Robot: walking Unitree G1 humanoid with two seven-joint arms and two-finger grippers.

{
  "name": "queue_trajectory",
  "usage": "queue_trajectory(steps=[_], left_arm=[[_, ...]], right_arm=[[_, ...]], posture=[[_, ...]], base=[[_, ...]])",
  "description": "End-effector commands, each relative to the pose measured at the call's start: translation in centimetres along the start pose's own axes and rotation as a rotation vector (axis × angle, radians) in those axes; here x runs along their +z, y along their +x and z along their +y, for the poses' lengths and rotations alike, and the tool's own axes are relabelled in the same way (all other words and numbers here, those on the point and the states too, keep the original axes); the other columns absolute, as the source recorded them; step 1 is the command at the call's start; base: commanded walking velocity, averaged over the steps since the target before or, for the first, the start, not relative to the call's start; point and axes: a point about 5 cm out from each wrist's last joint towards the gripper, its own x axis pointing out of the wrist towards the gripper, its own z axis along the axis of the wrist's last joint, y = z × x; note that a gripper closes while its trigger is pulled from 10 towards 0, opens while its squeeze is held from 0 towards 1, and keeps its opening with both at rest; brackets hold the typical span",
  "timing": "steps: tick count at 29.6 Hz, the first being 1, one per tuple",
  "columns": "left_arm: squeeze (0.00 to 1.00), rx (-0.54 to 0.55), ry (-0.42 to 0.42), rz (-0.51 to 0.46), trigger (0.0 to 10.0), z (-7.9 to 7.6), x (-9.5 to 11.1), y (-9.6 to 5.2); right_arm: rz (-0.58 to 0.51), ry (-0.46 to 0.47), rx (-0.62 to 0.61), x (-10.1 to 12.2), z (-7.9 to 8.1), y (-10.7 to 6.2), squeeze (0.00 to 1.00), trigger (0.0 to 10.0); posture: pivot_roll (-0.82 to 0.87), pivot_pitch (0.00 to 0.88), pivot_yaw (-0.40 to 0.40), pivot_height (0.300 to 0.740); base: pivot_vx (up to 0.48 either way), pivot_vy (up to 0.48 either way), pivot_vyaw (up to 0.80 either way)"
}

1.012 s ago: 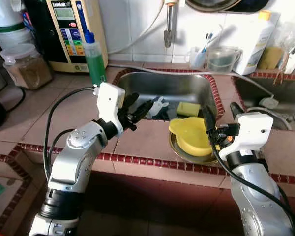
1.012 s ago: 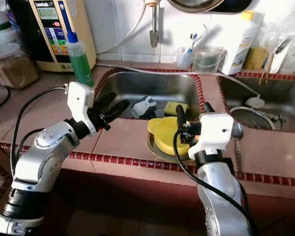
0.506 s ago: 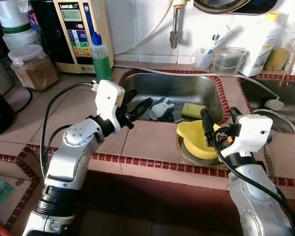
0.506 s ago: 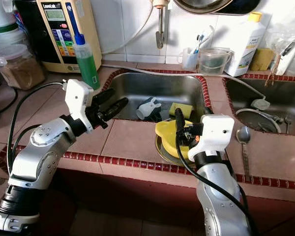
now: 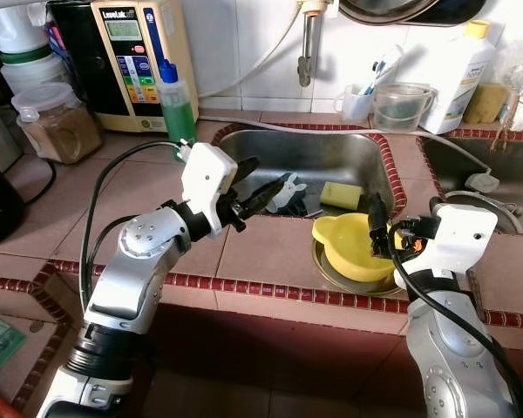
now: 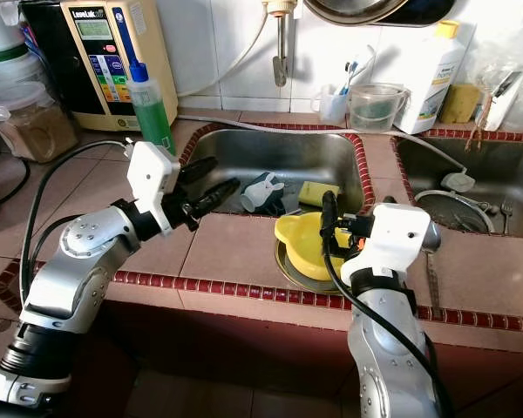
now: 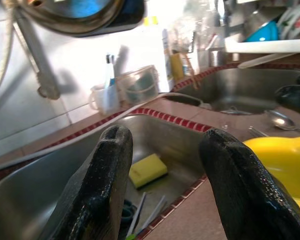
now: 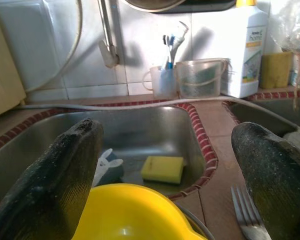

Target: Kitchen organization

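Observation:
A yellow bowl (image 5: 350,245) sits in a round metal dish (image 5: 344,277) on the tiled counter at the sink's front edge. My right gripper (image 8: 167,129) is open just behind the bowl's right side, one black finger (image 5: 376,223) standing over its rim and holding nothing. Over the front left rim of the steel sink (image 5: 318,153) hovers my left gripper (image 5: 266,173), open and empty. In the sink lie a yellow sponge (image 5: 342,193) and a white cup (image 5: 284,186) with some utensils.
A green soap bottle (image 5: 176,103) and a water appliance (image 5: 139,61) stand at the back left, with a lidded jar (image 5: 59,122) beside them. A fork and spoon (image 6: 432,272) lie right of the bowl. A second sink (image 6: 471,183) is at right; cups and a white bottle (image 6: 427,70) line the wall.
The camera tilted, so the scene shifted. My left gripper has moved a little right, further over the sink's rim. The right gripper edged slightly right; the bowl has stayed put.

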Motion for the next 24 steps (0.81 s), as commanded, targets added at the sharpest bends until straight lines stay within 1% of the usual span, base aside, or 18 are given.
queue_trajectory(steps=[1, 5, 6, 9, 13, 15, 16, 18, 19, 21, 24], left_arm=[[0.00, -0.024, 0.027, 0.013, 10.0, 0.0, 0.1, 0.2], [0.00, -0.061, 0.036, 0.006, 10.0, -0.6, 0.1, 0.3], [0.00, -0.084, 0.039, 0.000, 10.0, -1.0, 0.1, 0.3], [0.00, -0.116, 0.048, 0.011, 10.0, -1.5, -0.2, 0.2], [0.00, -0.140, 0.050, 0.022, 10.0, -1.9, -0.7, 0.1], [0.00, -0.150, 0.048, 0.029, 10.0, -2.2, -1.1, 0.1], [0.00, -0.157, 0.048, 0.033, 10.0, -2.3, -1.2, 0.1], [0.00, -0.157, 0.048, 0.033, 10.0, -2.3, -1.2, 0.1], [0.00, -0.166, 0.045, 0.031, 10.0, -2.5, -1.3, 0.2], [0.00, -0.171, 0.048, 0.028, 10.0, -2.7, -1.3, 0.3], [0.00, -0.172, 0.043, 0.023, 10.0, -2.8, -1.3, 0.3]], right_arm=[[-0.010, 0.000, -0.021, 0.6, -0.3, -0.1, 0.00, 10.0], [0.012, -0.005, -0.021, 0.5, -1.0, -0.3, 0.00, 10.0], [0.027, -0.007, -0.017, 0.4, -1.3, -0.5, 0.00, 10.0], [0.042, -0.019, -0.014, 0.4, -2.0, -0.7, 0.00, 10.0], [0.061, -0.027, -0.008, 0.6, -2.5, -0.7, 0.00, 10.0], [0.071, -0.031, 0.001, 0.7, -2.9, -0.6, 0.00, 10.0], [0.079, -0.038, 0.001, 0.7, -3.3, -0.5, 0.00, 10.0], [0.079, -0.038, 0.001, 0.7, -3.3, -0.5, 0.00, 10.0], [0.098, -0.040, -0.009, 0.5, -4.1, -0.4, 0.00, 10.0], [0.119, -0.028, -0.015, 0.3, -4.5, -0.4, 0.00, 10.0], [0.150, 0.040, -0.019, 0.0, -4.6, -0.3, 0.00, 10.0]], posture=[[-0.21, 0.040, 0.071, 0.703], [-0.22, 0.040, 0.073, 0.703], [-0.23, 0.041, 0.073, 0.703], [-0.23, 0.041, 0.073, 0.703], [-0.24, 0.041, 0.072, 0.703], [-0.25, 0.040, 0.072, 0.703], [-0.25, 0.041, 0.073, 0.703], [-0.25, 0.041, 0.073, 0.703], [-0.25, 0.038, 0.073, 0.703], [-0.26, 0.038, 0.074, 0.703], [-0.26, 0.034, 0.075, 0.703]], base=[[0.000, 0.000, 0.00], [0.000, 0.000, 0.00], [0.000, 0.000, 0.00], [0.000, 0.000, 0.00], [0.000, 0.000, 0.00], [0.000, 0.000, 0.00], [0.000, 0.000, 0.00], [0.000, 0.000, 0.00], [0.000, 0.000, 0.00], [0.000, 0.000, 0.00], [0.000, 0.000, 0.00]])
